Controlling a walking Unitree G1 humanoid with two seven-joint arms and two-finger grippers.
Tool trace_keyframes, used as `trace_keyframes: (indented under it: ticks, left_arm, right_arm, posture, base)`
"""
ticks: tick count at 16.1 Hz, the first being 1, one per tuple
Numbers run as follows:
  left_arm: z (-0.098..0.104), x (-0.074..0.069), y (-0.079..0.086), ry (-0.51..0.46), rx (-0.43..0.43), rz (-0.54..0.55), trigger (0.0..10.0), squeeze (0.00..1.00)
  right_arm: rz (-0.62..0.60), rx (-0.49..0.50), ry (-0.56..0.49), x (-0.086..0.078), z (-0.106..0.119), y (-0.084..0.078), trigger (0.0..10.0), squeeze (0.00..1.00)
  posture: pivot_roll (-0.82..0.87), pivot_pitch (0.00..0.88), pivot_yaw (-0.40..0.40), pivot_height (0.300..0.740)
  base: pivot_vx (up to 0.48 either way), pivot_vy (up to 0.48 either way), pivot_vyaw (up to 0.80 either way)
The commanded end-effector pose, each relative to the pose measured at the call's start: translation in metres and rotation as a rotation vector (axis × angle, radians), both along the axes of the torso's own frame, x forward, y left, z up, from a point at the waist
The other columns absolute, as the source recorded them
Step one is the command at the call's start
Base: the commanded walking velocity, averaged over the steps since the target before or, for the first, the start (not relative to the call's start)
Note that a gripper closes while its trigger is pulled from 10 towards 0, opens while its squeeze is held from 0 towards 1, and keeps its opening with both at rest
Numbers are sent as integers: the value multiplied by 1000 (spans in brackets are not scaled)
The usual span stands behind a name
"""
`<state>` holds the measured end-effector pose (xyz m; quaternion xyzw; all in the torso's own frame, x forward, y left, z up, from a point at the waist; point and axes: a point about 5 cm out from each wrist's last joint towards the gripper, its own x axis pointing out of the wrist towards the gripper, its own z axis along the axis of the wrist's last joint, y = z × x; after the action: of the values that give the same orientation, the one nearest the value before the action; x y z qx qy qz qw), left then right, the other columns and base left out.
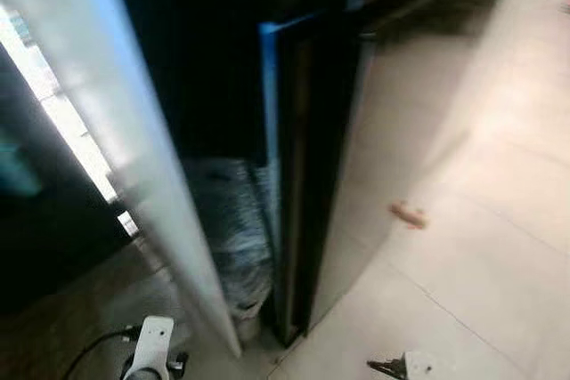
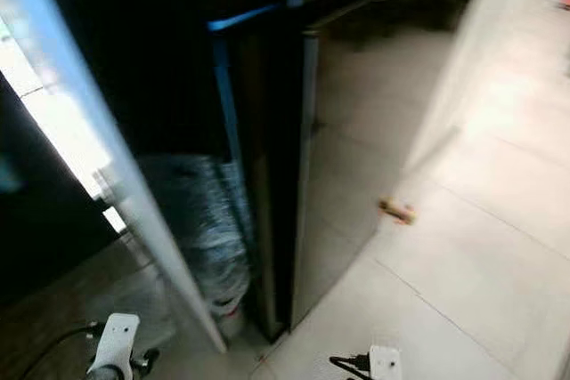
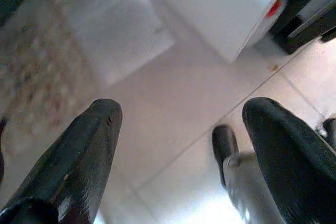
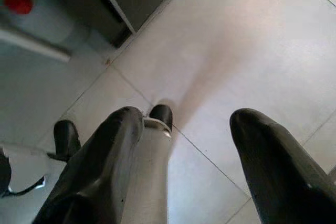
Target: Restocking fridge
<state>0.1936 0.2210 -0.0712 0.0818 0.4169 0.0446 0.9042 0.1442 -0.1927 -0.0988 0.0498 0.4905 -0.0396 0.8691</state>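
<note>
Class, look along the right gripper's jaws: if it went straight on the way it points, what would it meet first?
Most likely the tiled floor. The right gripper hangs with jaws open, pointing down at bare tiles; depth is unclear.

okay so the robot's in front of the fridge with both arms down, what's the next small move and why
Probably raise the left pincer toward the edge of the white fridge door. Both it and the right pincer are open, hold nothing and point at the tiled floor, and the door stands only partly open.
</note>
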Motion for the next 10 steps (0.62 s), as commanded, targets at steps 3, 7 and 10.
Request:
trace_keyframes:
  ticks: [3, 7, 10]
  left_arm:
    - [-4, -8, 2, 30, 3, 15, 10000, 0]
    - [-3, -5, 2, 19, 1, 28, 10000, 0]
    - [-3, -5, 2, 21, 3, 26, 10000, 0]
  right_arm:
    - [15, 3, -12, 9, 3, 1, 10000, 0]
    - [17, 7, -13, 6, 2, 3, 10000, 0]
    - [14, 12, -10, 6, 2, 3, 10000, 0]
  posture:
    - [-102, 0, 0, 740]
    - [-106, 1, 4, 740]
    - [-110, 10, 6, 740]
  base:
    - [0, 0, 800]
    - [0, 0, 800]
    - [0, 0, 800]
